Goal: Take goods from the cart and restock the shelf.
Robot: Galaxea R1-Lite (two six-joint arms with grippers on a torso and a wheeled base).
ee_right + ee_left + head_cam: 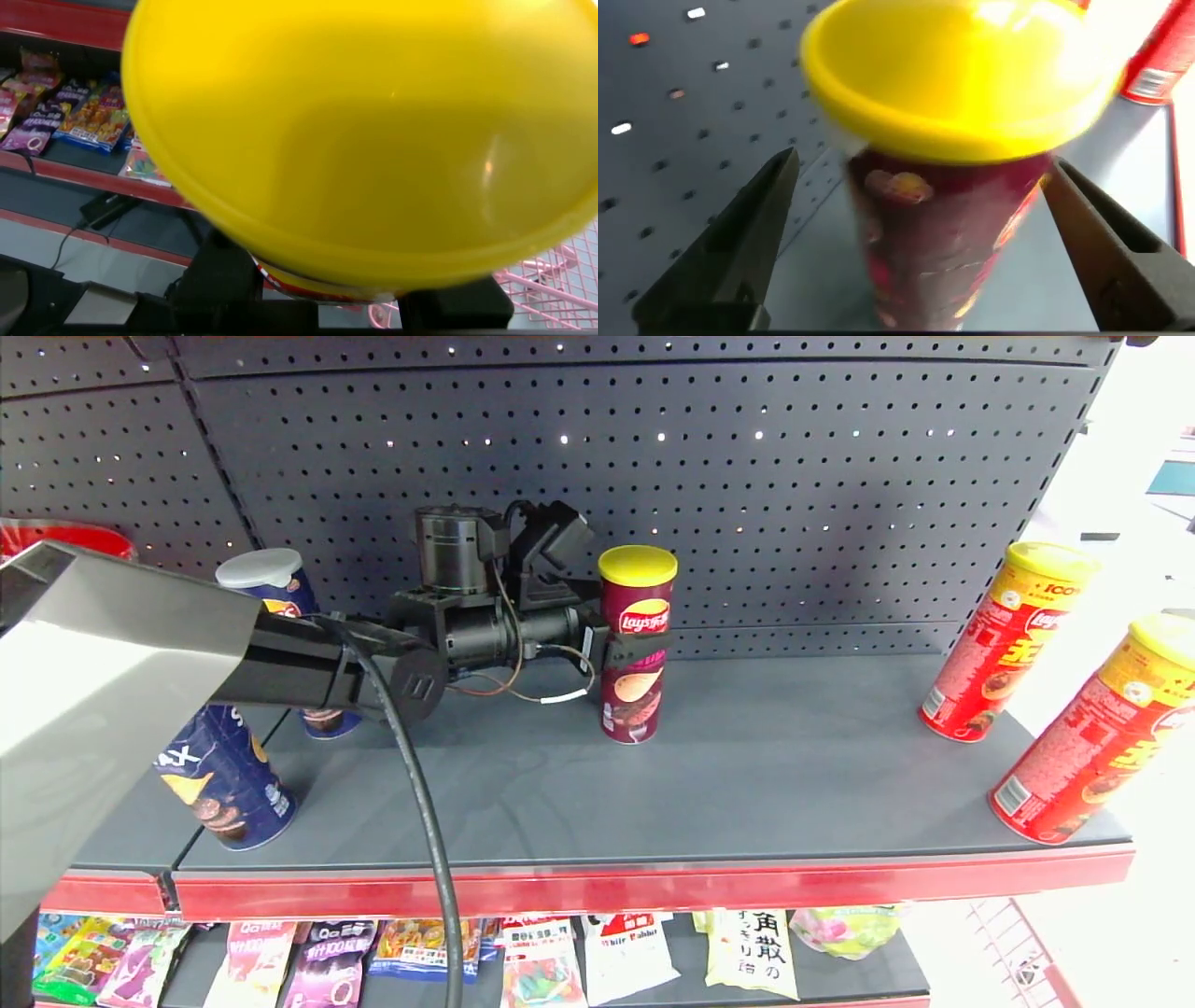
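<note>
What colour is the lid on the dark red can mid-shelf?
The lid is yellow, seen best in the left wrist view.

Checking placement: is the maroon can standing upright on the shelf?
Yes, the maroon can stands upright, its base on the grey shelf.

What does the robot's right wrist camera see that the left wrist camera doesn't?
Only the right wrist view: a pink cart and bags of snacks, behind one can's yellow lid.
Only the left wrist view: a maroon can standing on the grey shelf, open fingers on either side of it, the pegboard wall and a red can further along.
Both: a big yellow lid very close up, but on two different cans.
</note>
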